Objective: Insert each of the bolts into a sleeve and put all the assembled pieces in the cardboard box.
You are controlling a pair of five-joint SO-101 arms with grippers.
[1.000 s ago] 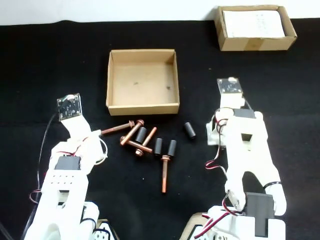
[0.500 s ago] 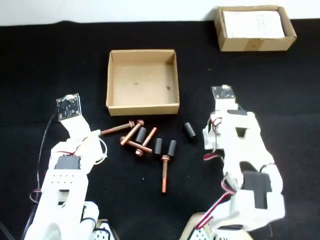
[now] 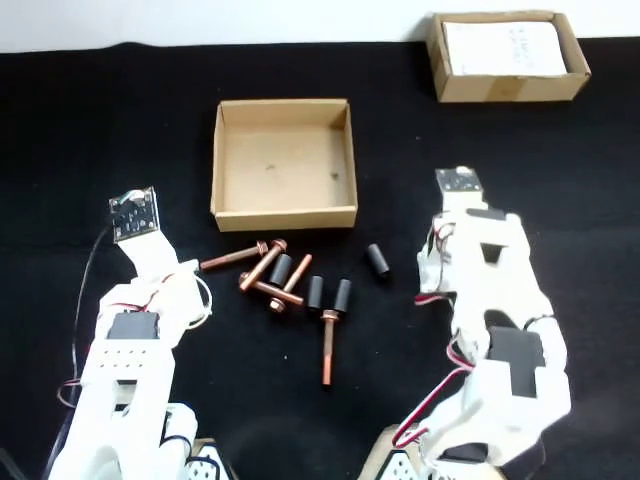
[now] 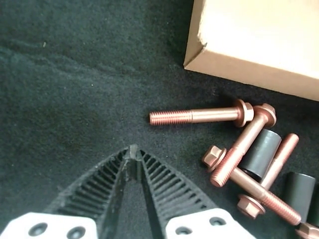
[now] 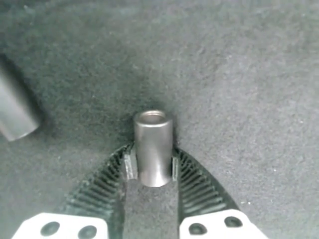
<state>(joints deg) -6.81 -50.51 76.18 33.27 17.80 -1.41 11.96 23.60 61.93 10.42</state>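
Several copper bolts point(image 3: 262, 265) and black sleeves point(image 3: 315, 292) lie in a loose pile in front of the open cardboard box point(image 3: 285, 217). One more sleeve point(image 3: 378, 259) lies apart, to the right of the pile. My left gripper point(image 4: 133, 152) is shut with nothing in it. It points at the threaded end of the nearest bolt point(image 4: 199, 116), a short gap away. My right gripper point(image 5: 152, 158) is shut on a sleeve point(image 5: 152, 147), down on the mat. The loose sleeve point(image 5: 15, 114) lies beside it.
A second cardboard box point(image 3: 510, 88) holding a white sheet stands at the back right. Black mat covers the table. Both white arms point(image 3: 495, 300) flank the pile, and open mat lies between the pile and the front edge.
The right arm has shifted: its wrist swung a little toward the pile and back, and its rear links moved away from the front edge. The left arm and the pile look unchanged.
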